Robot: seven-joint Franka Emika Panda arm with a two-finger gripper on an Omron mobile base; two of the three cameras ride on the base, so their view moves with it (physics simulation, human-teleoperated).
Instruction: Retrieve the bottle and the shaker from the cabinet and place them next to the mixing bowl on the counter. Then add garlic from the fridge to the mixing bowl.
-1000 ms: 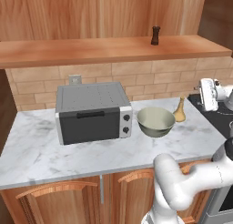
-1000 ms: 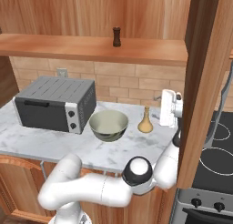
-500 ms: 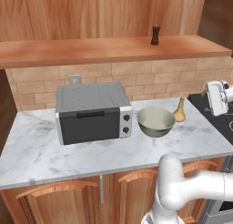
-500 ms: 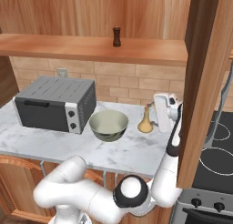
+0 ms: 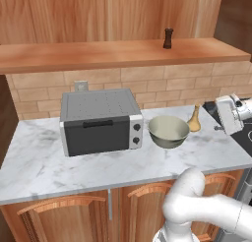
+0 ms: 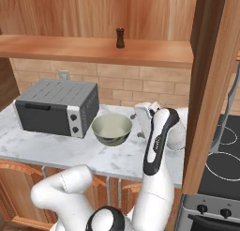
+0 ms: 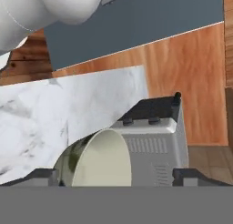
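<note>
The fingers, two dark tips low in the hand view, stand spread wide with nothing between them; the hand hangs at the right end of the marble bench, just beside the bottle. One mixing bowl, pale green-grey, sits on the bench between the single toaster oven and the one tan bottle, which stands upright close behind the bowl's right side. In the hand view the bowl lies right in front of the tips with the toaster oven behind it. One dark shaker stands upright on the wooden shelf above the brick wall, well apart from the bowl. From the right base view the bottle seems hidden behind the arm, though I cannot be sure.
</note>
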